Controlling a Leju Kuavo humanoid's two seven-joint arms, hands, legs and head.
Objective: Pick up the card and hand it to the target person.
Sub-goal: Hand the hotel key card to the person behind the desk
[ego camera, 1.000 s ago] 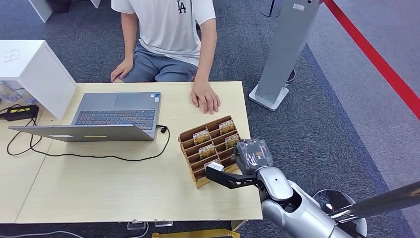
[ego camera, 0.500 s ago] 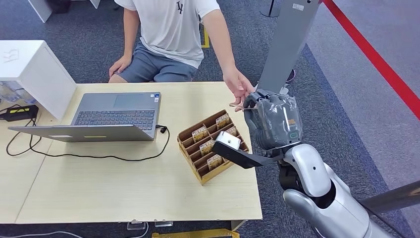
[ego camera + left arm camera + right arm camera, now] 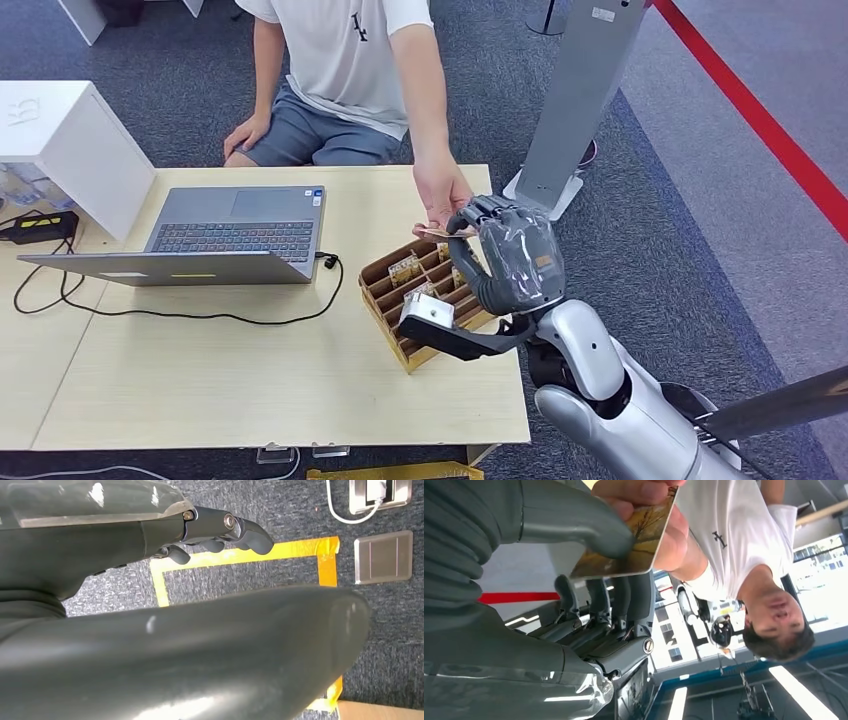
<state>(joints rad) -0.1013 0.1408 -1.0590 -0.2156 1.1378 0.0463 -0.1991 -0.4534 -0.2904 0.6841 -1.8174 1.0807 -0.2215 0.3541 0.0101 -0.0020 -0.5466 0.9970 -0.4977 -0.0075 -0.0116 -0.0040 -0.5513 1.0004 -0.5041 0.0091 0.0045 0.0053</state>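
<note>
On the left of the head view, a white box (image 3: 70,150) is sitting cut off at the frame's edge, with a black cable (image 3: 180,315) trailing across the table (image 3: 200,390) below an open laptop (image 3: 215,235). Further right, a wooden card rack (image 3: 415,300) is standing partly hidden behind the robot's wrist camera block. Above it, the right hand (image 3: 510,255) is holding the card (image 3: 634,542) up, thumb pressing one face and darker fingers bracing the other; in the head view the card (image 3: 432,233) is showing only as a thin edge. The person's hand (image 3: 442,195) is pinching the card's far end, so both are gripping it together. The left hand (image 3: 210,530) is hanging over carpet and yellow floor tape (image 3: 235,557), fingers curling inward around nothing, though its thumb is blocking much of the view.
</note>
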